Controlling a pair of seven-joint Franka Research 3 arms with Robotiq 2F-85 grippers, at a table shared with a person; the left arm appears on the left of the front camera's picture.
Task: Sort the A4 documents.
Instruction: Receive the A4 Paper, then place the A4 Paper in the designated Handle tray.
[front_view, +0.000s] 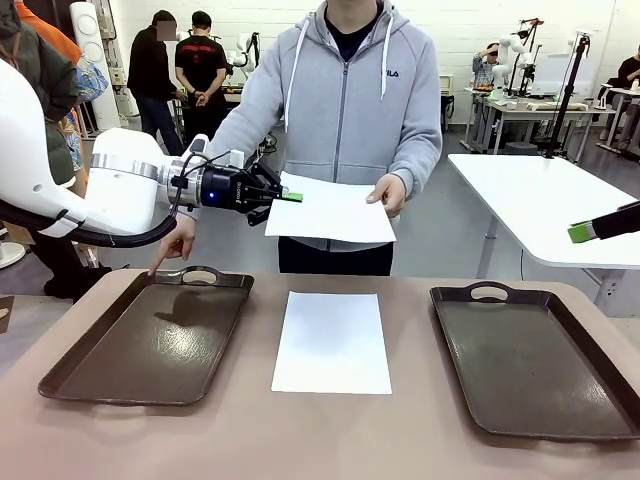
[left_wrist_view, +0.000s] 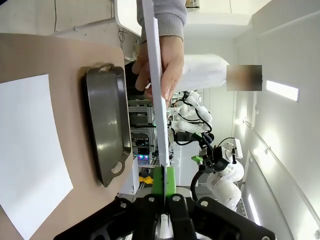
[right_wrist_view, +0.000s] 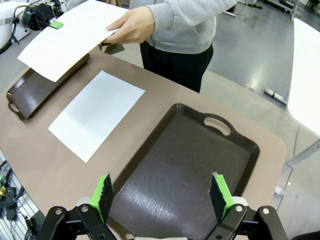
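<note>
A person across the table holds out a white A4 sheet (front_view: 330, 212) in one hand (front_view: 388, 192). My left gripper (front_view: 288, 197) is shut on that sheet's left edge, above the left tray. In the left wrist view the sheet (left_wrist_view: 156, 85) runs edge-on between the green pads (left_wrist_view: 170, 181), with the person's hand (left_wrist_view: 162, 65) on it farther along. A second A4 sheet (front_view: 332, 341) lies flat on the table between the two trays. My right gripper (right_wrist_view: 162, 192) hangs open above the right tray (right_wrist_view: 185, 165), holding nothing; its green tip (front_view: 582, 232) shows at the right edge of the front view.
Two dark brown handled trays sit on the tan table, one left (front_view: 150, 340) and one right (front_view: 535, 360). The person's other hand (front_view: 172, 243) points down at the left tray's far edge. A white table (front_view: 540, 200) stands behind on the right.
</note>
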